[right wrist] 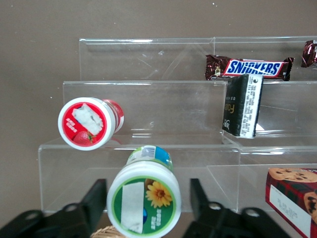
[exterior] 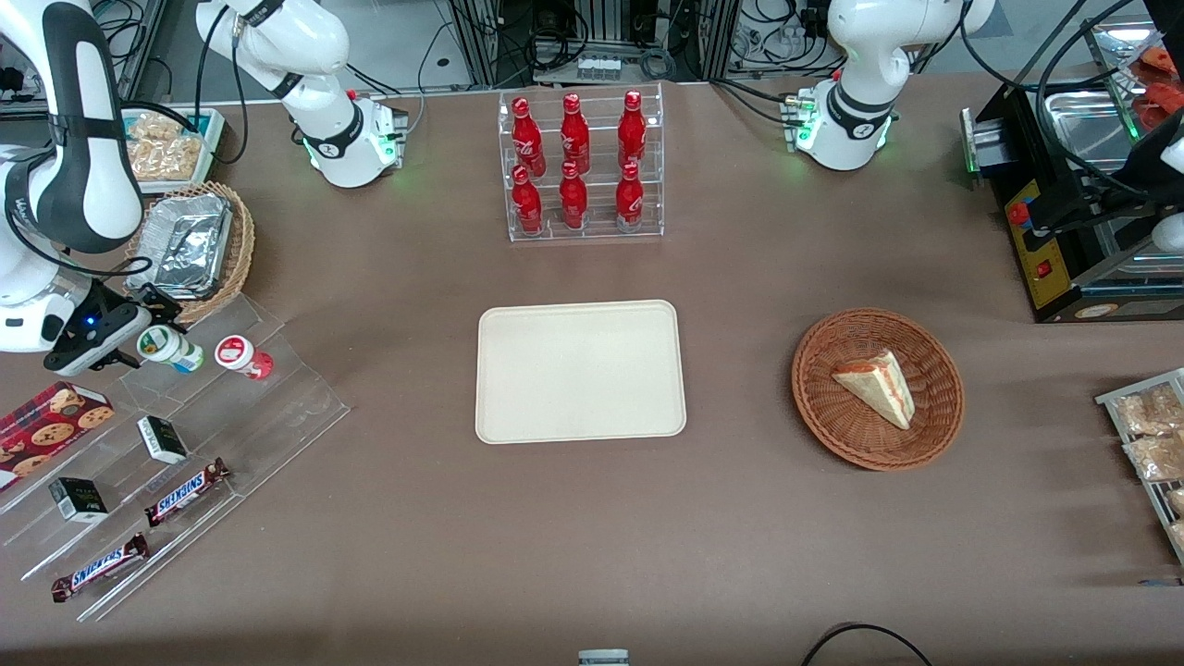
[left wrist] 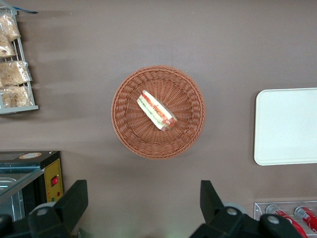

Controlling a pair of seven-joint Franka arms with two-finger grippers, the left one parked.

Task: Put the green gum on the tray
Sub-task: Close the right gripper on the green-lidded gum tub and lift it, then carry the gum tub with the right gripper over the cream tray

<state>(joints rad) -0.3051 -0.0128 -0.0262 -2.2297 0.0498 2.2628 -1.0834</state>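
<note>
Green gum (right wrist: 144, 203) on the clear stepped rack (right wrist: 148, 148) sits between the wide-spread claw (right wrist: 146, 208) fingers, ungripped

A robot lab, dressed up as a snack counter. The worktop (exterior: 592, 555) wears a plain brown cover, and two white arm bases (exterior: 356, 139) with green lights are bolted to it, farther from the front camera than the tray (exterior: 581, 371). Above them: cable bundles and metal frame rails. Shop goods ring the tray: a clear rack of red bottles (exterior: 581, 166) just farther back, a clear stepped shelf (exterior: 185, 462) with Snickers bars (exterior: 188, 491) toward the working arm's end, a wicker basket (exterior: 877, 388) with a sandwich (exterior: 877, 387) toward the parked arm's end, and a black toaster oven (exterior: 1064, 222) there too.
</note>
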